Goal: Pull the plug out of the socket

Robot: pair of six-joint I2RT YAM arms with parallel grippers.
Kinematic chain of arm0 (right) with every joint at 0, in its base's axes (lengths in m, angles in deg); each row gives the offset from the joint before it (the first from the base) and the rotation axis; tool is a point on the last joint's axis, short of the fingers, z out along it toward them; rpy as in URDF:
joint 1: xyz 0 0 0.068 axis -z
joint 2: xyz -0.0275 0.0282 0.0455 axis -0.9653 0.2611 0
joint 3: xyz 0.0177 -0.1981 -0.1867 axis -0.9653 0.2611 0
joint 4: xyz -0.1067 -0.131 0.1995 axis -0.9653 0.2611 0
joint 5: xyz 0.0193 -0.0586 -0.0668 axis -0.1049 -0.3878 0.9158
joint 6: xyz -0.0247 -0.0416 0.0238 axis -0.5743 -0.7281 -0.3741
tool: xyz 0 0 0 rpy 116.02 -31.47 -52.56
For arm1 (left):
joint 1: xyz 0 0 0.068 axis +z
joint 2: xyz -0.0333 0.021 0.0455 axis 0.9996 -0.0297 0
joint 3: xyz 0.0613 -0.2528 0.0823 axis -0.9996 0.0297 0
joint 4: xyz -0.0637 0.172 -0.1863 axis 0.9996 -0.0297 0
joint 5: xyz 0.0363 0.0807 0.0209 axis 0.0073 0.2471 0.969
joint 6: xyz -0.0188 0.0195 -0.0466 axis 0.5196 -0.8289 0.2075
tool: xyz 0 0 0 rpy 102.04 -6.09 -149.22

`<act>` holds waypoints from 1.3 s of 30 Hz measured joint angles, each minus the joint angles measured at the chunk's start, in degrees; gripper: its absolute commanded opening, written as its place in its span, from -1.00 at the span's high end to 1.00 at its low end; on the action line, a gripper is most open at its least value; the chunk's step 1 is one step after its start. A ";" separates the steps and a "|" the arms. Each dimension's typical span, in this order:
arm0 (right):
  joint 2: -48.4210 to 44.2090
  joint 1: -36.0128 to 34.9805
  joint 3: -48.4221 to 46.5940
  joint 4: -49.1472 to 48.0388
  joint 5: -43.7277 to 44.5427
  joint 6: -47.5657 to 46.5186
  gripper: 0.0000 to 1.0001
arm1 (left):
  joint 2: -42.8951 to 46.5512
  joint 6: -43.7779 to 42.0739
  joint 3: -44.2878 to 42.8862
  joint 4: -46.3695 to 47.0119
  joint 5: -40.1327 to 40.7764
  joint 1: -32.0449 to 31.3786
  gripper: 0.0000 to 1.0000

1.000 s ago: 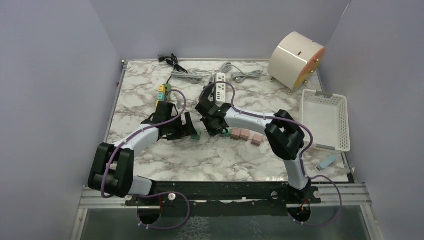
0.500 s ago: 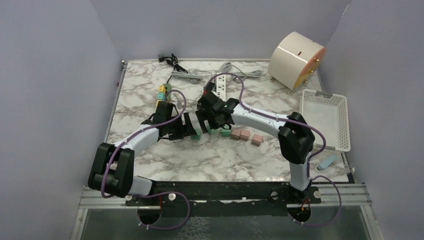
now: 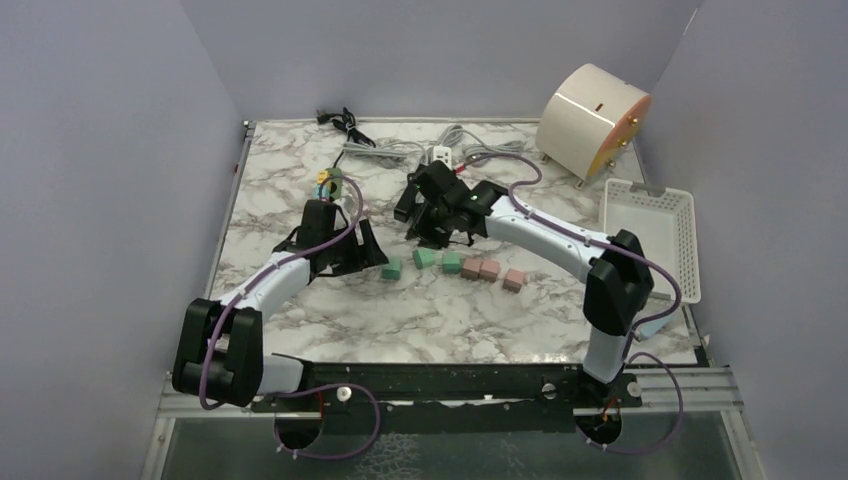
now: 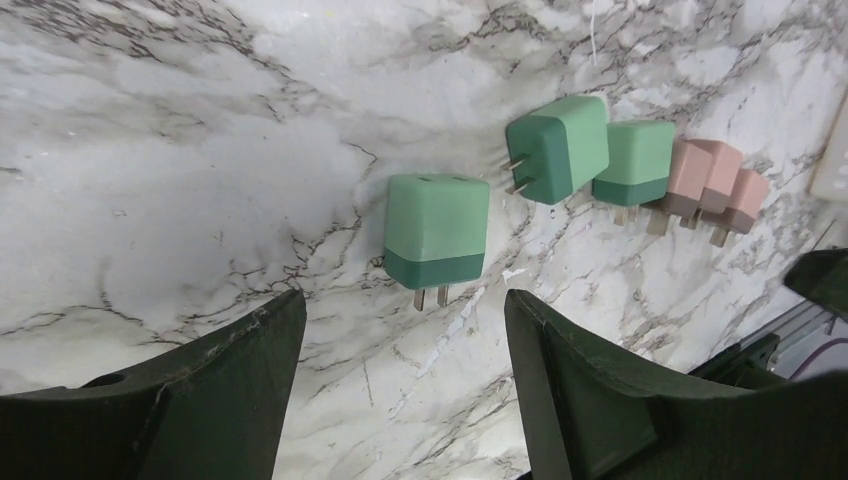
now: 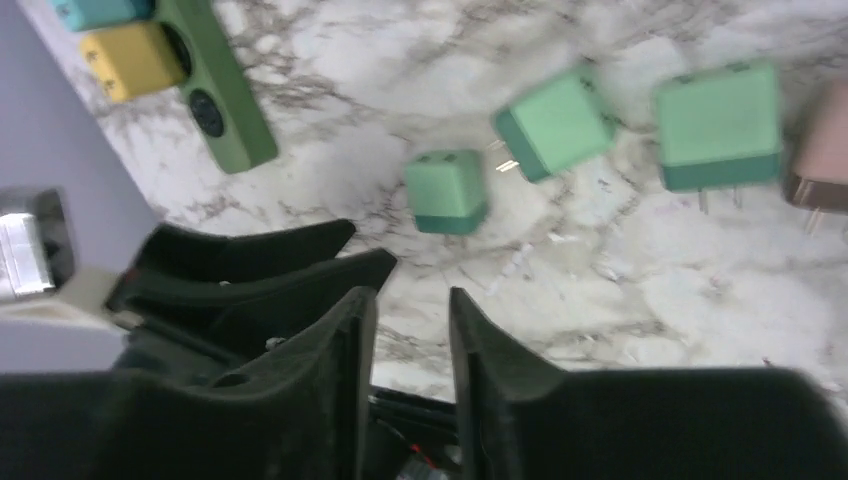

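A green socket strip [image 5: 215, 100] lies at the far left with a yellow plug [image 5: 130, 60] and a teal plug [image 5: 100, 10] seated in it; in the top view my left wrist partly covers the strip [image 3: 337, 186]. Three loose green plugs [image 4: 437, 230] [image 4: 558, 148] [image 4: 632, 162] lie on the marble with prongs showing. My left gripper [image 4: 400, 300] is open just short of the nearest one, with nothing between its fingers. My right gripper [image 5: 408, 295] hovers above the table [image 3: 425, 215], its fingers a narrow gap apart and empty.
Pink plugs [image 3: 489, 270] continue the row to the right. At the back are a white power strip [image 3: 441, 155] with grey cables and a round cream box [image 3: 590, 120]. A white basket [image 3: 650, 240] stands at the right edge.
My right gripper lifted away from the row toward the back, leaving a green plug on the marble, and its jaws opened partway. My left gripper rose a little.
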 measured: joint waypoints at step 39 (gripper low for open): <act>22.71 7.43 -16.39 25.90 -10.12 27.87 -0.28 | 1.97 -0.02 0.33 2.97 -7.91 5.09 -0.49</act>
